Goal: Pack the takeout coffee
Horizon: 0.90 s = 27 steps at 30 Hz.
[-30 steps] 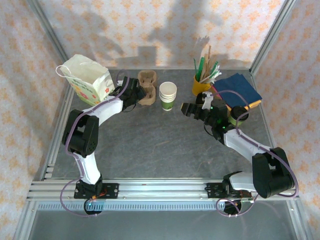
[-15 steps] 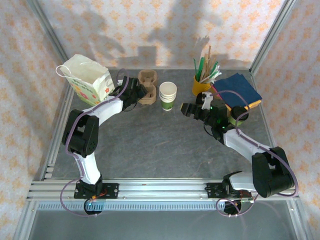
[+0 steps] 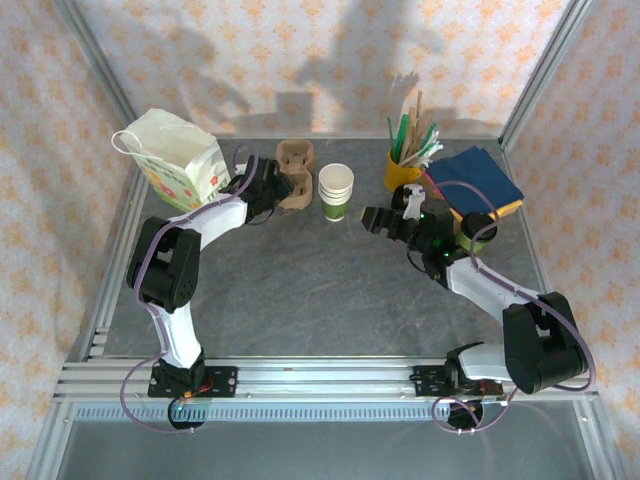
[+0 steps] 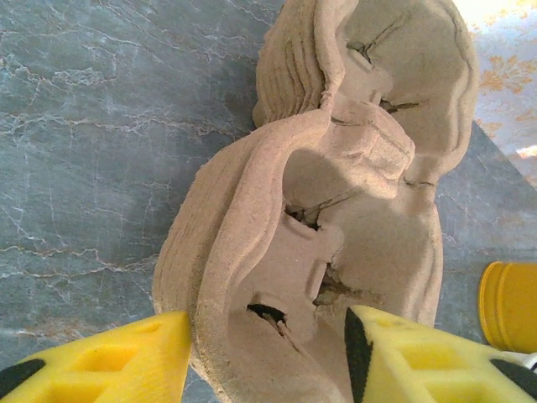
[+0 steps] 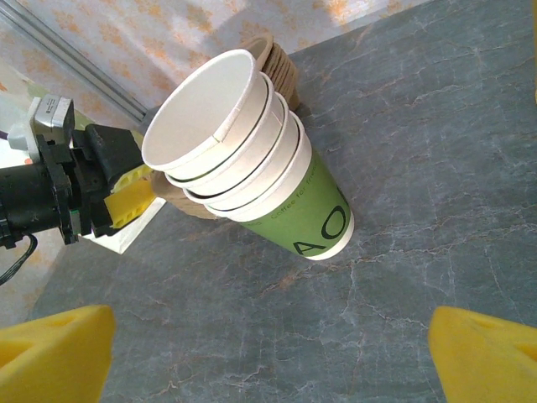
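Straddling the pulp cup carrier, the left fingers stood released; the right fingers were released, facing the cup stack. The takeout coffee stood on the worktop beside the napkins.

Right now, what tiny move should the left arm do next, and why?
Probably close the left end effector on the cardboard cup carrier. Its open yellow fingers straddle the carrier's near end, so a squeeze should grip it.

Left pincer jaws apart, arm stretched far forward. Right pincer spread wide, arm angled inward.
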Available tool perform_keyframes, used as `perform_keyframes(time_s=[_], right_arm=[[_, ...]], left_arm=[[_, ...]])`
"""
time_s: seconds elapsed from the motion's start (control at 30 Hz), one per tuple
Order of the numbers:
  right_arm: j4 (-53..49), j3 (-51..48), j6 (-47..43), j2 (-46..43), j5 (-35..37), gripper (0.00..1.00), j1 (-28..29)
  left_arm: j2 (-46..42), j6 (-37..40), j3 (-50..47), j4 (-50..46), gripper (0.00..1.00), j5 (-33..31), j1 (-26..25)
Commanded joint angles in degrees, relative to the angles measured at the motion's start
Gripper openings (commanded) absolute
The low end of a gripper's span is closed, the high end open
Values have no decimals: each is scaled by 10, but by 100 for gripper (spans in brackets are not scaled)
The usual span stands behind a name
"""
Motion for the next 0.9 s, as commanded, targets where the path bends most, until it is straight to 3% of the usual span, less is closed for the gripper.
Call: perform_keyframes(time_s=[0.0, 0.87], right_arm=[[2, 9, 1, 4, 6, 95, 3], [-4, 16, 2, 13, 2, 95, 4]], left_arm=[[-1, 0, -6, 17, 49, 5, 3], [-47, -24, -25, 69, 48, 46, 3]])
